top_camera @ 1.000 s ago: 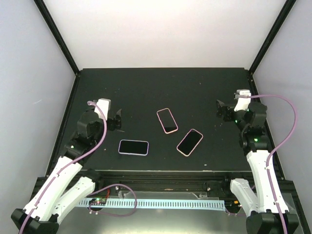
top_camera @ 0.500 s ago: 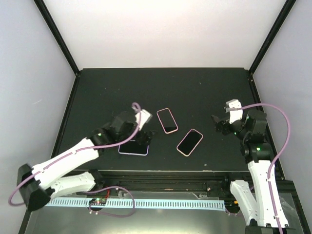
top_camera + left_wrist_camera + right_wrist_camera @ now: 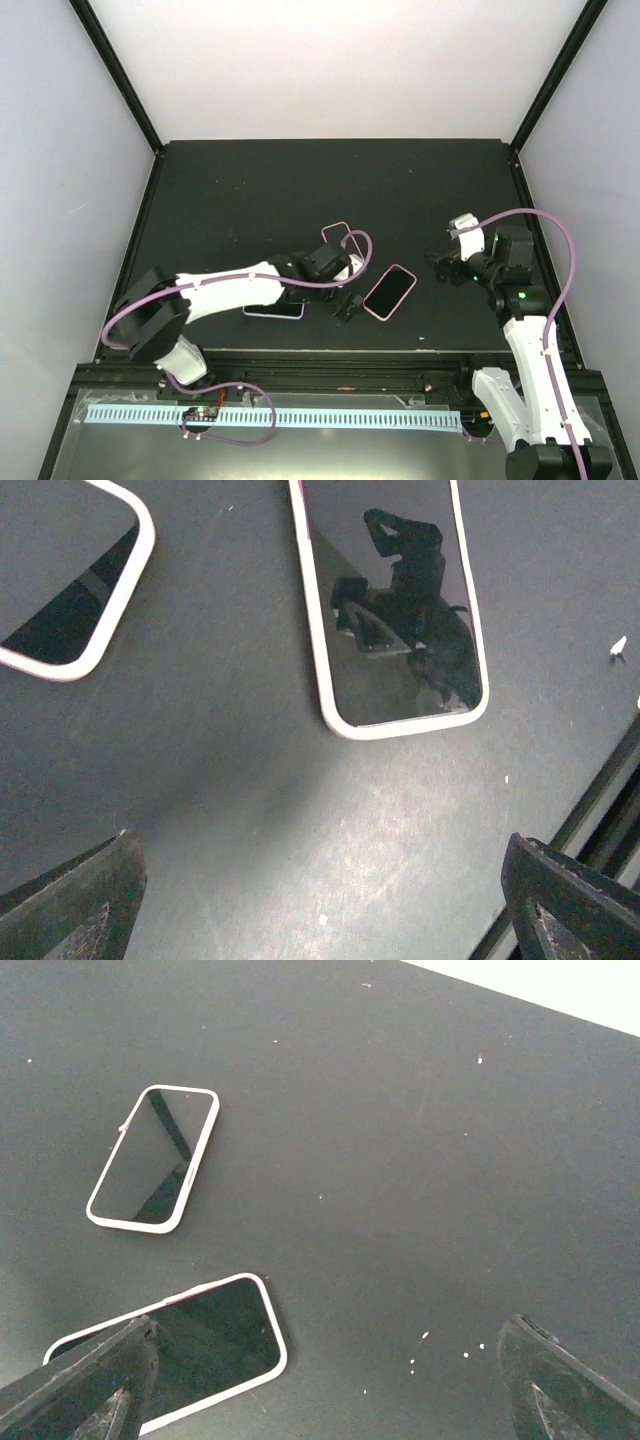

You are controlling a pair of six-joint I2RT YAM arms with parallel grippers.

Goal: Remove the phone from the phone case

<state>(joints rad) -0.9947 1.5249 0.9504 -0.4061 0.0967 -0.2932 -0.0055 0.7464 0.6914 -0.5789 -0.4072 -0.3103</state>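
Phone in its case lies flat on the bench beside the wide-open, empty left tool, looks hard and slippery, so grab its long edges; right tool is open and empty too.

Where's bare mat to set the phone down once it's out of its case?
Bare: the whole far half of the mat, up to the back wall. Crowded: the near centre, where the left phone, middle phone, right phone and left gripper bunch together; the right gripper hangs just right of them.
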